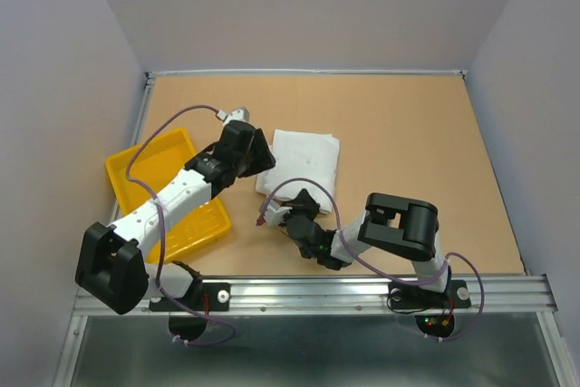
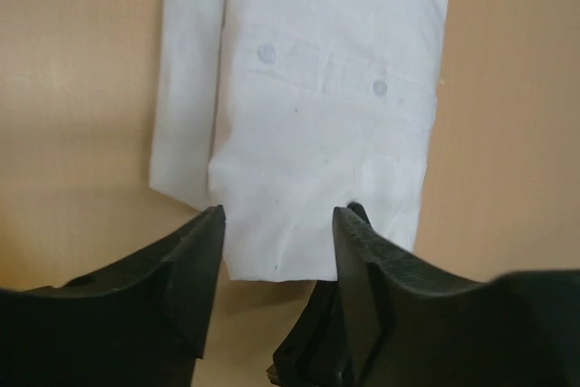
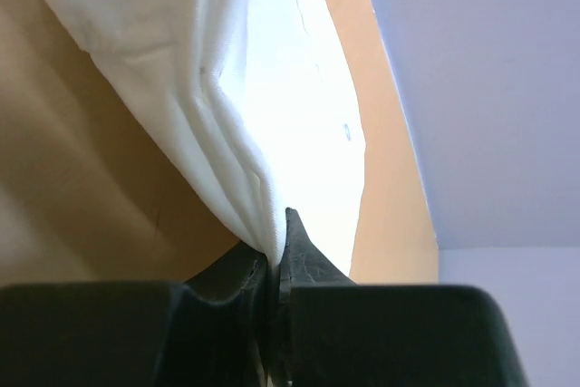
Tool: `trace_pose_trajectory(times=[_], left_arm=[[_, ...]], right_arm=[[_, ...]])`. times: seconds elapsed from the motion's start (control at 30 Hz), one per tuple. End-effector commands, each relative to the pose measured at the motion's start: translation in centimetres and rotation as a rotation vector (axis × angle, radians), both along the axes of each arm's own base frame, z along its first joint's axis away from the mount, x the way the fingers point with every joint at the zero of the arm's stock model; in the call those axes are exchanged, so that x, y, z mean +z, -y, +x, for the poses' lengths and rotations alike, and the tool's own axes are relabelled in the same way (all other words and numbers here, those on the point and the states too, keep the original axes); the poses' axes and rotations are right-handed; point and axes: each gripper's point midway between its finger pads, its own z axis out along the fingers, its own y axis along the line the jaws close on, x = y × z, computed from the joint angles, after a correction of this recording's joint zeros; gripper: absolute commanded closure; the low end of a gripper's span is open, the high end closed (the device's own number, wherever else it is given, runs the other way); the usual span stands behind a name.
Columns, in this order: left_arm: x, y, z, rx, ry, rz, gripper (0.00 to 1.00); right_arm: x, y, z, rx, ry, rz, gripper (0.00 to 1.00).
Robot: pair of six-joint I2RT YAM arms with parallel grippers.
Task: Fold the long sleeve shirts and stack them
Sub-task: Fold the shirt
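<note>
A folded white long sleeve shirt (image 1: pixel 306 157) lies flat on the brown table, its buttons (image 2: pixel 265 53) facing up. My left gripper (image 1: pixel 264 162) is at the shirt's left edge. In the left wrist view the left gripper (image 2: pixel 276 235) stands open, with the shirt's near edge (image 2: pixel 272 265) showing between its fingers (image 2: pixel 201 256) and nothing pinched. My right gripper (image 1: pixel 271 213) is at the middle of the shirt's near edge. In the right wrist view the right gripper (image 3: pixel 275 256) is shut on the layered edge of the shirt (image 3: pixel 263 97), which rises from the jaws.
A yellow plastic tray (image 1: pixel 150 169) sits at the table's left, partly under the left arm. The table's raised rim (image 1: pixel 308 72) runs along the back, and grey walls stand close behind and beside it. A metal rail (image 1: pixel 317 292) holds the arm bases at the near edge.
</note>
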Motion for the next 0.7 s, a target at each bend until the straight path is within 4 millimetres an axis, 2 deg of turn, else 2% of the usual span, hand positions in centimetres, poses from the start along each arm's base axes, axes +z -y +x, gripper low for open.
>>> trace_pose_trajectory(times=[0.0,0.03,0.07,0.13,0.2,0.27,0.3,0.33,0.4,0.43,0.47,0.57,0.67], left_arm=[[6.2,-3.2,3.5,0.083,0.161,0.037,0.34],[6.8,-3.8,4.1,0.097,0.171,0.042,0.32],[8.4,-4.8,5.0,0.121,0.203,0.044,0.31],[9.6,-5.9,5.8,0.148,0.218,0.052,0.30],[11.9,-7.6,6.8,0.187,0.266,0.061,0.30],[13.4,-8.8,7.1,0.217,0.295,0.070,0.30],[14.6,-9.8,7.1,0.238,0.320,0.080,0.30],[15.1,-10.5,6.9,0.252,0.326,0.090,0.30],[16.1,-11.4,6.6,0.275,0.350,0.098,0.30],[16.9,-12.2,6.2,0.291,0.373,0.104,0.30],[16.9,-12.7,5.9,0.301,0.375,0.109,0.30],[17.7,-13.7,4.9,0.320,0.398,0.122,0.30],[18.0,-14.2,4.0,0.323,0.406,0.127,0.30]], right_arm=[[2.1,0.5,-0.8,-0.019,0.047,0.056,0.99],[2.3,0.4,-1.0,-0.012,0.048,0.056,0.99],[2.5,0.3,-1.1,-0.012,0.048,0.052,0.99],[2.6,0.0,-1.6,0.002,0.042,0.028,0.99],[4.0,-1.0,-1.8,0.014,0.029,0.051,0.99],[4.2,-2.7,-2.2,0.051,-0.054,0.123,0.99],[4.3,-4.1,-2.8,0.084,-0.154,0.136,0.99],[3.6,-3.9,-3.2,0.090,-0.212,0.075,0.99],[4.5,-5.0,-3.5,0.104,-0.257,0.098,0.99],[6.1,-6.6,-3.5,0.122,-0.277,0.165,0.99],[5.7,-6.4,-3.8,0.118,-0.318,0.126,0.99],[7.5,-8.2,-4.2,0.138,-0.387,0.177,0.99],[9.2,-9.0,-3.7,0.108,-0.439,0.221,0.99]])
